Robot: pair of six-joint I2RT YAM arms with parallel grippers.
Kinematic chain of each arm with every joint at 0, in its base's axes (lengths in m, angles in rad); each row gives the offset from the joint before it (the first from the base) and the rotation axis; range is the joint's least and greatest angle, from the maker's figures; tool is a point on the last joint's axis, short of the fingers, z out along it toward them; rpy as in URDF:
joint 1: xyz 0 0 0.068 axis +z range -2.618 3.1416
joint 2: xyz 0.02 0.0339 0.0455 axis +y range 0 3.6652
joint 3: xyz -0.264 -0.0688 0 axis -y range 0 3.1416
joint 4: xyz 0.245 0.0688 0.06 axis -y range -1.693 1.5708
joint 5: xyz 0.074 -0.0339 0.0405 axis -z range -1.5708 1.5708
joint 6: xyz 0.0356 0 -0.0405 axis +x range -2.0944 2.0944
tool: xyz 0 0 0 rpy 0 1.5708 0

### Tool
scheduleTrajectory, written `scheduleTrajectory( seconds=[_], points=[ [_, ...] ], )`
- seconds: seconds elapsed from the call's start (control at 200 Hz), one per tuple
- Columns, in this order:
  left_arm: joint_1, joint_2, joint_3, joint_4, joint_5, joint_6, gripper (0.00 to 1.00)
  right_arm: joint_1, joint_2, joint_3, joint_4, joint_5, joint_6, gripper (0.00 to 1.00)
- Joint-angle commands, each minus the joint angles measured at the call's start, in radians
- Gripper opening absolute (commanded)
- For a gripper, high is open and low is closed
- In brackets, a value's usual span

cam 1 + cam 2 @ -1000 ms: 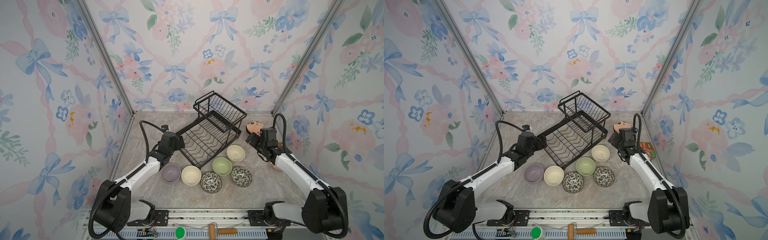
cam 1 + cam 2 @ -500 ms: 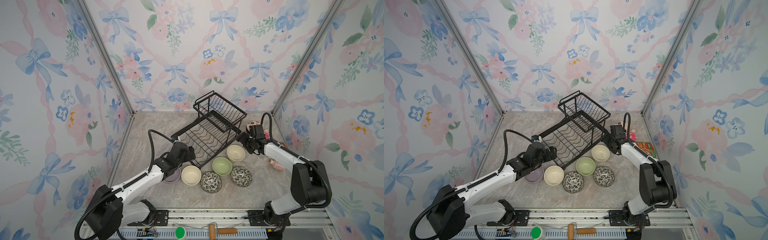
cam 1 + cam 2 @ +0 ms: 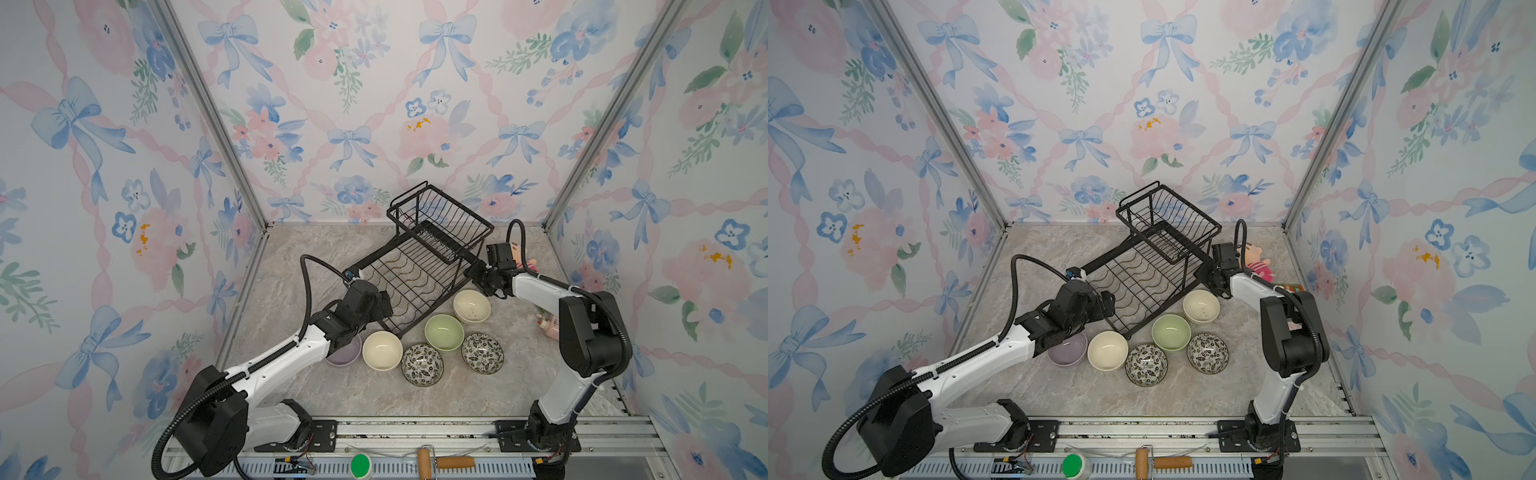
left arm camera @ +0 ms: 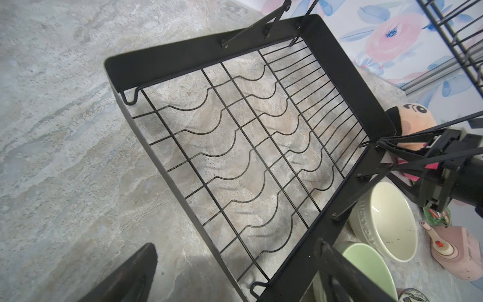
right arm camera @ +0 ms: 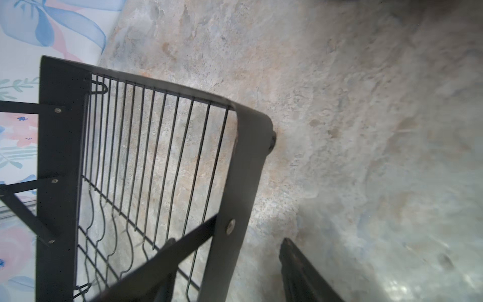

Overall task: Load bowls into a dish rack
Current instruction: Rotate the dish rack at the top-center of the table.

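The dish rack (image 3: 415, 274) stands mid-table, turned corner-on to us, and no bowl is in it yet. We take the rack as the clock's centre in a top view, with twelve at the back wall. All six bowls wait on the table (image 3: 307, 257) in an arc along its near side. There is a cream bowl (image 3: 471, 306) at four, the green bowl (image 3: 444, 331) at five and a patterned bowl (image 3: 422, 365) at six. The second patterned bowl (image 3: 482, 353) lies outside the green one. The second cream bowl (image 3: 381, 350) is at seven, and the lavender bowl (image 3: 347, 355) lies half under our left arm.

The left fingers (image 4: 125, 277) are spread wide and empty, straddling the rack's seven-o'clock corner. One of the right fingers (image 5: 303, 277) shows just outside the rim at three o'clock. Its mate is hidden, so we cannot tell whether they grip.

We judge that we are squaring up the rack, not yet loading. Next, both arms need a firm hold on the rim and must move together, without sweeping away the cream bowl at four.
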Motion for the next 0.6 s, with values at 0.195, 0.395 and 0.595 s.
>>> scheduleTrajectory(
  seconds=[0.195, 0.395, 0.595],
  points=[
    [0.065, -0.021, 0.018, -0.078, 0.039, 0.034, 0.98, 0.043, 0.138, 0.179, 0.014, 0.003, -0.131, 0.55],
    [0.114, -0.062, 0.006, -0.089, 0.055, 0.045, 0.98, 0.06, 0.246, 0.365, -0.078, -0.013, -0.232, 0.56],
    [0.164, -0.075, 0.023, -0.099, 0.071, 0.065, 0.98, 0.051, 0.22, 0.447, -0.189, -0.02, -0.289, 0.67]
  ],
)
